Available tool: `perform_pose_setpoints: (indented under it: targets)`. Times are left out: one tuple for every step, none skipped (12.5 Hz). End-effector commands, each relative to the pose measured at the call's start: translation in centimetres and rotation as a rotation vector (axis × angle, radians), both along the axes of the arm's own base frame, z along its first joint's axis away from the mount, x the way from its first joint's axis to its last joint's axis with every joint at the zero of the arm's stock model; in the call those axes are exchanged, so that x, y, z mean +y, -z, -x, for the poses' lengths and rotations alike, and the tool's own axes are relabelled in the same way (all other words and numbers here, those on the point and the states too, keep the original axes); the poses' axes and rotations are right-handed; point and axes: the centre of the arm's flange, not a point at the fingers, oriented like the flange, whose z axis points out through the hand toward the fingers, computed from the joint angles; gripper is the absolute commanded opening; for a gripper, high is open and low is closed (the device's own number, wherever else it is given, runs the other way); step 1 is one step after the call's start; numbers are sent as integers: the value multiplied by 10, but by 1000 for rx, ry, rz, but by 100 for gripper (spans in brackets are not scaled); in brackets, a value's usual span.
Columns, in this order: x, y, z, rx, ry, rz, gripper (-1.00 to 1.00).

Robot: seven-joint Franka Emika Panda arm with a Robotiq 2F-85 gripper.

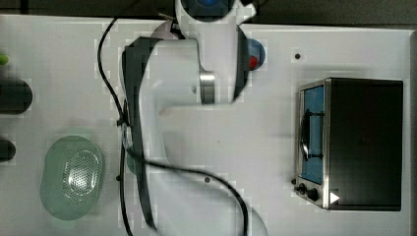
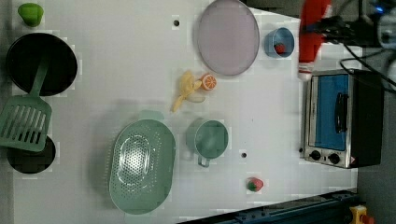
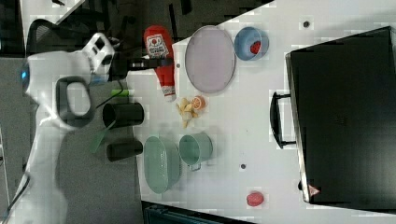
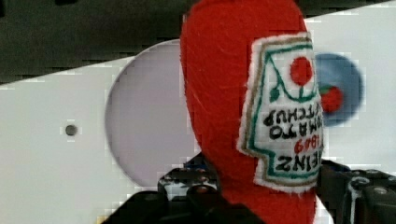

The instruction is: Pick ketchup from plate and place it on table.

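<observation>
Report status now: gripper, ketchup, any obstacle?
Gripper shut on red ketchup bottle, lifted. Lilac round plate bare. White table beside it free.

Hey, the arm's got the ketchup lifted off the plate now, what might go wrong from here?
The ketchup looks soft and held around its middle by the gripper, so it might sag or slip. Setting it down near the blue bowl or toaster oven risks a bump; the open table seems safer.

A toaster oven [image 2: 340,120], green colander [image 2: 141,165], mug [image 2: 209,139], banana [image 2: 187,91] — and, near one table edge, a strawberry [image 2: 254,184].
</observation>
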Motion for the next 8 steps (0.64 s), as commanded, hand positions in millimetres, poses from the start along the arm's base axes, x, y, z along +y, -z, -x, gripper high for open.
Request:
perform_pose_setpoints:
  targets:
    - [-38,25,43,94,59,-16,19]
    - [-42,28,59,109,69,-10,19]
    - [-45,33,76,119,75,-5,19]
    - [-46,41,93,128,80,0,19]
    - [-46,54,109,140,82,3,19]
    - [-46,68,123,148,82,5,19]
    - [-45,85,135,159,82,5,19]
    - [-45,104,145,174,84,5,19]
